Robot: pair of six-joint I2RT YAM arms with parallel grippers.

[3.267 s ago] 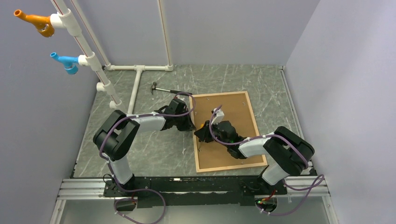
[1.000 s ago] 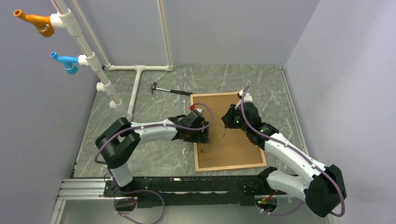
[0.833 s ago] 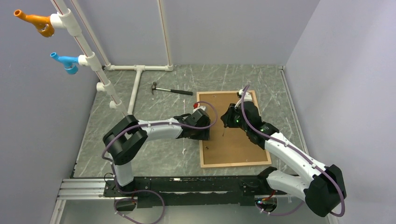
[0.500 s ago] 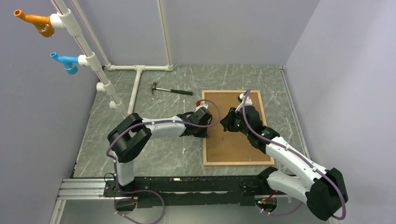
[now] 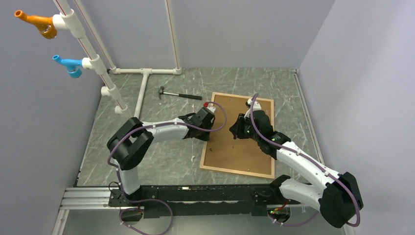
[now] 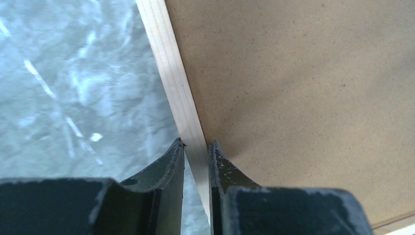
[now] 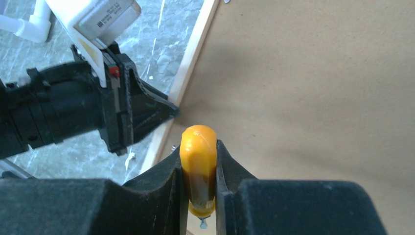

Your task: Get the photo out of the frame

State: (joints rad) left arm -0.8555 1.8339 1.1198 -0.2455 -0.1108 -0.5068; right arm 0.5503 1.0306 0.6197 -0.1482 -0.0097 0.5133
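Grey marbled table [image 5: 161, 161], lavender walls on three sides. White pipe structure [image 5: 142, 95] at the far left, with an orange fitting [image 5: 36, 23] and a blue fitting [image 5: 68, 64] up on its slanted pipe.

The frame [image 5: 237, 172] lies flat on the right half of the table, face down and skewed, its near end angled toward the left. Light wood border all around. The photo [image 5: 240, 154] sits inside it; only the brown back shows and the print side can't be seen.

The left arm reaches in at the frame's left side, the right arm over its right side. The left arm stretches low across the table. Left gripper [image 5: 209, 131] is at the frame's left rail, and in the wrist view the fingers [image 6: 171, 166] are narrow, one on each side of the wood strip [image 6: 169, 73], pinching it. One finger is on the table side, the other over the brown back [image 6: 293, 98].

Right gripper [image 5: 236, 133] hovers over the back panel, just beside the left gripper but apart from it. It is clamped on a yellow-handled tool [image 7: 198, 142], handle upright between the fingers with a thin metal tip pointing down. Whether the tip touches the panel can't be told.

Hammer [image 5: 178, 94] lies on the table beyond the frame's far left corner, not touching it, with a dark handle and metal head.
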